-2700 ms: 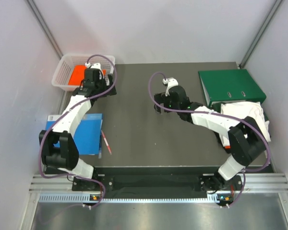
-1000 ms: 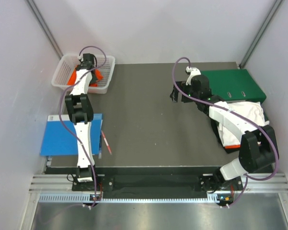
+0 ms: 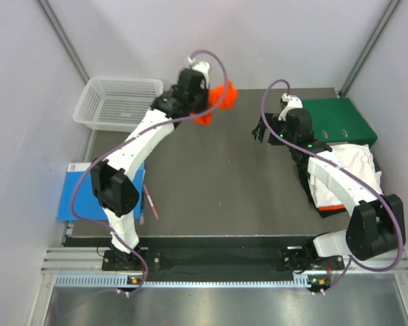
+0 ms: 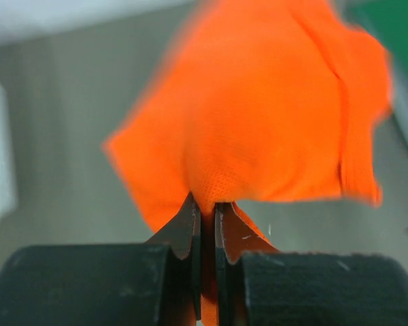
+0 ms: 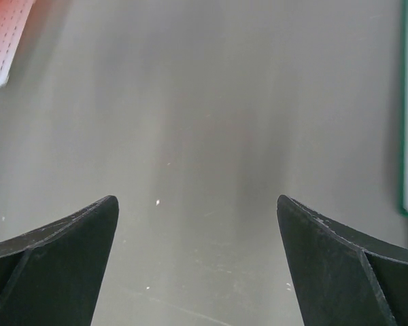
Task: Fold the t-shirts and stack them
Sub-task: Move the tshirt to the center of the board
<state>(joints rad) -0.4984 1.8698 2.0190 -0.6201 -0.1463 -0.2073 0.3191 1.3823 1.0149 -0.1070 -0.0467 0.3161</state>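
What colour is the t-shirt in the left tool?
Bright orange t-shirt; clearest in left wrist view.

The dark table (image 3: 211,176) carries a basket (image 3: 122,81) far left, a book (image 3: 78,197) and a pen (image 3: 151,204) near left, and a binder (image 3: 340,119) and shirts (image 3: 360,159) on the right.

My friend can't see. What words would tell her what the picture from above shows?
The left gripper holds a bunched orange t-shirt up over the dark table, to the right of a white basket. The right gripper hangs open near a green binder and a white t-shirt.
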